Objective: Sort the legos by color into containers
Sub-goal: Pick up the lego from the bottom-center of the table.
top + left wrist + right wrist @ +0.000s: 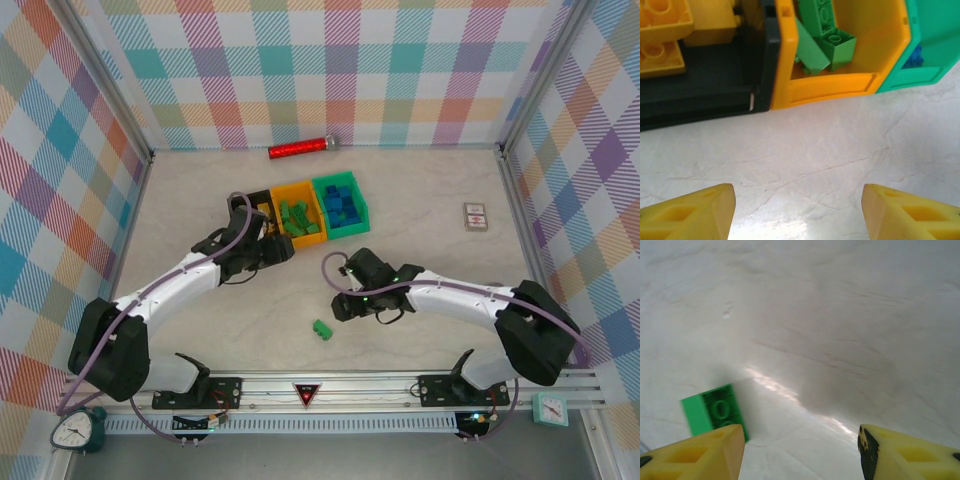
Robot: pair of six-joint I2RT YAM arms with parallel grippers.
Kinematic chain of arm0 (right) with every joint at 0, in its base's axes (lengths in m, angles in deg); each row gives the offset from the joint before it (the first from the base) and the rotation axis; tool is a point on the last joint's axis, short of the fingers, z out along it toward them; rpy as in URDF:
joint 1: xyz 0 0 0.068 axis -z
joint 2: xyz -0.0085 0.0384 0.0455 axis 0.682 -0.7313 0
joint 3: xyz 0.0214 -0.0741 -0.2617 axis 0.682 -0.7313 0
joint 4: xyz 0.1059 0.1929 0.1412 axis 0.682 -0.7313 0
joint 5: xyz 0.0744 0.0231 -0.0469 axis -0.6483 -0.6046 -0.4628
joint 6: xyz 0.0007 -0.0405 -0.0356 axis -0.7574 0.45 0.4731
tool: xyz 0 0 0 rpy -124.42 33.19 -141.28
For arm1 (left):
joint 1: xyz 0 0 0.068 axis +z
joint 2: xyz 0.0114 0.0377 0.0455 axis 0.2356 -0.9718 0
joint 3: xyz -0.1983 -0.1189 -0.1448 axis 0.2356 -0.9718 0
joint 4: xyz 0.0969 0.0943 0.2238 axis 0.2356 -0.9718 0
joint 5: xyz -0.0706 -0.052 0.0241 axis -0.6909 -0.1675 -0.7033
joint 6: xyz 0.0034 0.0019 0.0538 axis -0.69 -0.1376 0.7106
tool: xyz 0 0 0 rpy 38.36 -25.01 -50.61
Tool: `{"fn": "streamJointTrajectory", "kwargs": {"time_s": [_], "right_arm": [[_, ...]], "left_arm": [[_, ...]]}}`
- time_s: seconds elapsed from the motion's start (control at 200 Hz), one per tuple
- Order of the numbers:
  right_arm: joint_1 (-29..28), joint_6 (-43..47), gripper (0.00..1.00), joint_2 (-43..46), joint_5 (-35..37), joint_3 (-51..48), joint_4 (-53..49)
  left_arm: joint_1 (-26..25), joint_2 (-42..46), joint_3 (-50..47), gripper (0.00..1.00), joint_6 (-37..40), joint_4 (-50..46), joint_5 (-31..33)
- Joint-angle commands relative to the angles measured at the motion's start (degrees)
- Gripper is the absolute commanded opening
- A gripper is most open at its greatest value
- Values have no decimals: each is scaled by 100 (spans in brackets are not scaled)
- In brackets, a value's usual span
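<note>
Top external view is showing us the table almost bare: one loose green lego is lying at 6 o'clock from the containers, which are sitting at 12 o'clock of the table's middle. The black bin is holding yellow bricks, the yellow-orange bin green ones, and the green bin blue ones.

We are weighing three risks, biggest first. The left arm is hovering right in front of the bins, so a carry coming from the right could be clipping it. The bin colours are not matching their contents, so this brick could be going into the green bin instead of joining the greens in the yellow-orange one. In the right wrist view the brick is lying at 8 o'clock, just beside one fingertip rather than between the two, so closing from here could be nudging it away or pinching only a corner.

The left arm is reaching toward 1 o'clock, with the left gripper facing the yellow-orange bin, its jaws standing well apart over bare table and holding nothing. The right arm is stretching toward 9 o'clock; the right gripper is angling down at the table, its jaws likewise parted and empty.
</note>
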Motion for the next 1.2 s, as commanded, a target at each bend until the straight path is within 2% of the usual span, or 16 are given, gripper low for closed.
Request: {"fn": "streamJointTrajectory", "kwargs": {"time_s": [0.0, 0.175, 0.565, 0.69, 0.83, 0.98, 1.195], "right_arm": [[-334, 429, 62, -219, -206, 335, 43], [-755, 712, 62, -498, -119, 652, -207], [-1186, 915, 59, -1297, 138, 1160, -558], [-1250, 890, 52, -1478, 326, 1250, -646], [-1259, 875, 37, -1506, 371, 1278, -665], [-1264, 885, 31, -1493, 415, 1295, -665], [-1257, 818, 29, -1517, 381, 1347, -538]], "left_arm": [[-43, 269, -257, 67, -171, 27, 189], [-44, 536, -563, 67, -238, -9, 282], [-44, 958, -996, 67, -384, -127, 437], [-52, 966, -1043, 66, -401, -127, 437], [-51, 963, -1074, 67, -432, -81, 436], [-62, 901, -1095, 67, -487, -22, 411], [-123, 899, -1217, 66, -603, 80, 425]]}}
